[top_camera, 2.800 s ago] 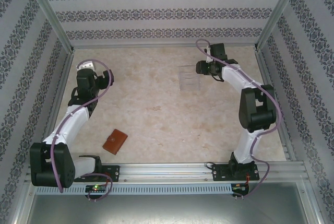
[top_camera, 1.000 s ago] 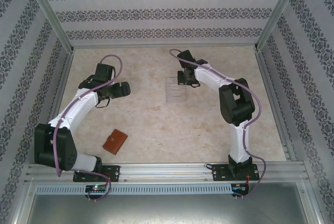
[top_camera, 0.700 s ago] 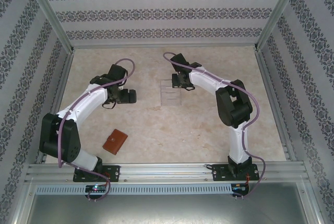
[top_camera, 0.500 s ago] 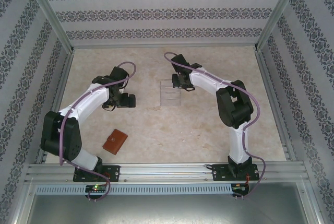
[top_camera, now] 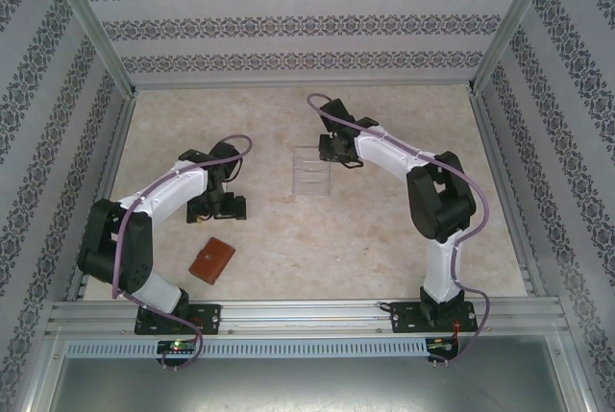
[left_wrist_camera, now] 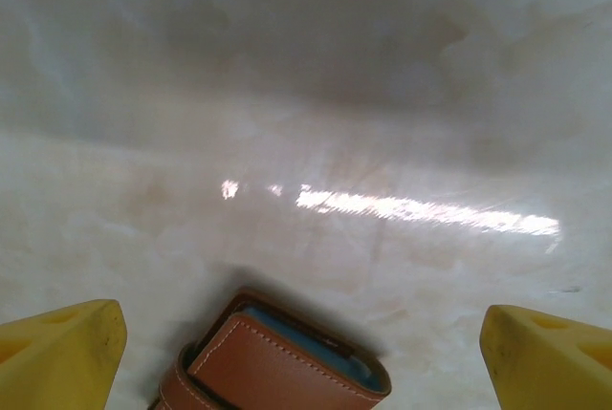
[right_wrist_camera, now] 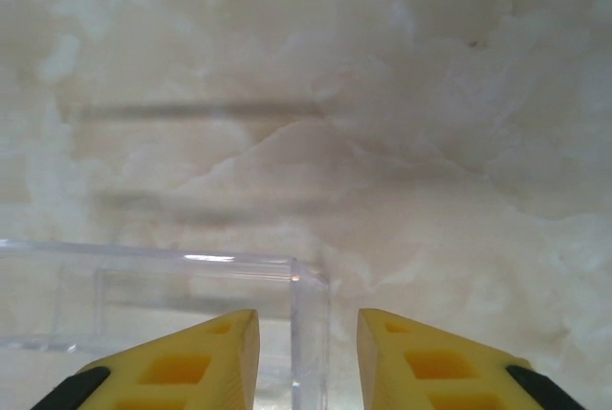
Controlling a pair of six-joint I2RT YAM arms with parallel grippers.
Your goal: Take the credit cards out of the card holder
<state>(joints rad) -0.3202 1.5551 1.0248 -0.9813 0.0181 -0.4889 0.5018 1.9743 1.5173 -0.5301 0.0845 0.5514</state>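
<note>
Just above the folded card holder [left_wrist_camera: 277,362]: left gripper [left_wrist_camera: 306,353] spread wide, empty.
Near-left on the table [top_camera: 384,230]; light, soft leather, probably slick, so pinch across the stitched edge; right gripper [right_wrist_camera: 308,362] part-open astride the clear box [right_wrist_camera: 143,276] wall, gripping nothing.

Bright, even light with faint shadows. A glare streak crosses the glossy desk [left_wrist_camera: 287,95] in the soft, slightly blurred left wrist view.

Robot lab test cell, aluminium frame [top_camera: 307,311], patterned wallpaper walls [top_camera: 307,23], marble-look tabletop [top_camera: 317,239], two bolted robot arms [top_camera: 389,155]
</note>
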